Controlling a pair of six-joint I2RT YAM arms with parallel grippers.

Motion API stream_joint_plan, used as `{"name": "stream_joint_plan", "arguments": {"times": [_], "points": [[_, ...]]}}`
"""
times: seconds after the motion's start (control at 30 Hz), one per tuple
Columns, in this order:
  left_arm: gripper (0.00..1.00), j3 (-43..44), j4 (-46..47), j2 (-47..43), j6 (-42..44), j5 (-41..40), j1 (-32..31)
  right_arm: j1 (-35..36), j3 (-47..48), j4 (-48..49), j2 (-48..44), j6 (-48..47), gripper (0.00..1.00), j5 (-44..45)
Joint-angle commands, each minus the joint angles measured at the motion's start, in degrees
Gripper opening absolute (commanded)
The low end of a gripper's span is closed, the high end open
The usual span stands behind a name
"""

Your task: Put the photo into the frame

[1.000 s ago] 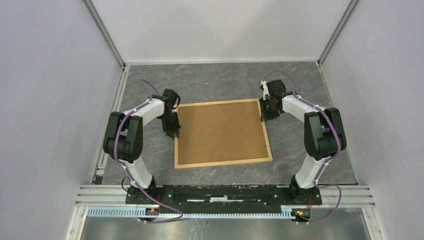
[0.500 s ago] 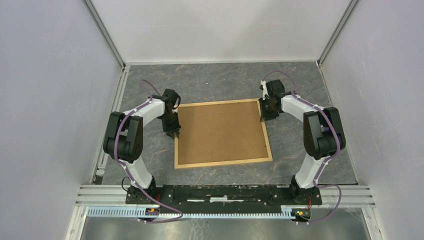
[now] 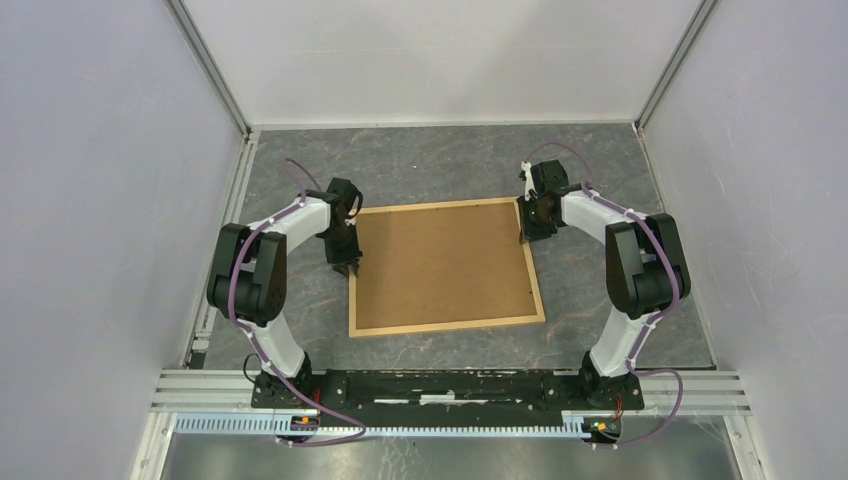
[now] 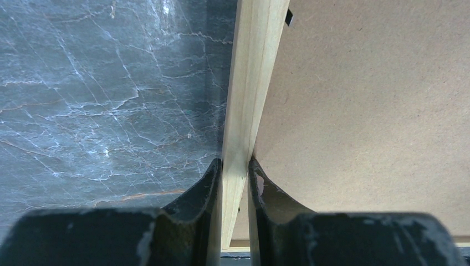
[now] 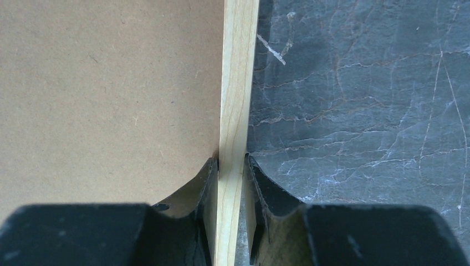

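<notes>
At the left side of the frame (image 3: pixel 445 326) we find the left gripper (image 3: pixel 347 268) pointing down, its jaws drawn in narrow and pinched on the frame's left strip of light wood. In the left wrist view one finger presses the strip's outer face, and the other presses the inner face, on the board side. The grip sits about midway along that strip. Inside the frame a plain brown backing board (image 3: pixel 440 262) fills the whole opening, its surface facing up, with a small black tab (image 4: pixel 289 18) at the strip's inner edge. The frame itself lies face down over the dark marble-patterned table (image 3: pixel 440 165) – whether it rests fully on it we cannot tell. At the frame's right side, close to its far corner, the right gripper (image 3: pixel 527 233) holds the right strip the same way – jaws narrow, one finger on each face of the wood.
</notes>
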Motion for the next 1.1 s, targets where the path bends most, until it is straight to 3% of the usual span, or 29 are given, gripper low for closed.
{"name": "stream_joint_plan", "arguments": {"times": [0.0,0.3,0.57,0.7,0.93,1.07], "points": [[0.02,-1.0,3.4,1.7,2.4,-1.4,-0.9,1.0,-5.4,2.6,6.9,0.0,0.26,3.8],[0.02,-0.9,3.4,0.8,2.1,-1.2,-1.0,0.6,-4.5,6.4,1.5,2.8,0.36,-7.7],[0.02,-1.0,3.4,-0.5,2.0,-2.3,-1.0,0.3,0.6,0.0,-6.2,0.1,0.53,0.1],[0.02,-1.2,3.4,-0.8,2.1,-2.4,-1.0,0.0,0.9,-1.5,-7.1,-1.4,0.5,5.0],[0.02,-1.3,3.3,-0.8,2.1,-2.8,-1.0,-0.7,3.2,-1.5,-5.0,-2.1,0.35,3.1],[0.02,-1.1,3.3,-0.3,2.2,-2.9,-1.0,-0.7,2.6,-1.0,-3.6,-2.2,0.32,1.5]]}}
